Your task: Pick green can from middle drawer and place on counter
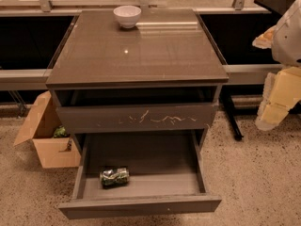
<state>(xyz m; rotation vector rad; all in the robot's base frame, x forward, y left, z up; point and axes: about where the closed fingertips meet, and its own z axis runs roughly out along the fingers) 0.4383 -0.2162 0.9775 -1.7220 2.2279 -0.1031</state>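
Lying on its side, the green can (114,176) rests in the pulled-out middle drawer (157,166), toward its near left corner. Above, we see the scratched drawer (141,118) slightly open and the counter (141,55) bearing a white bowl (127,16) at its far edge. We find the gripper (275,102) at the right, well apart from the can; it is open.

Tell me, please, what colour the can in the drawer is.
The green can is mottled green and silver-white, camera view; the gripper sits at the right edge.
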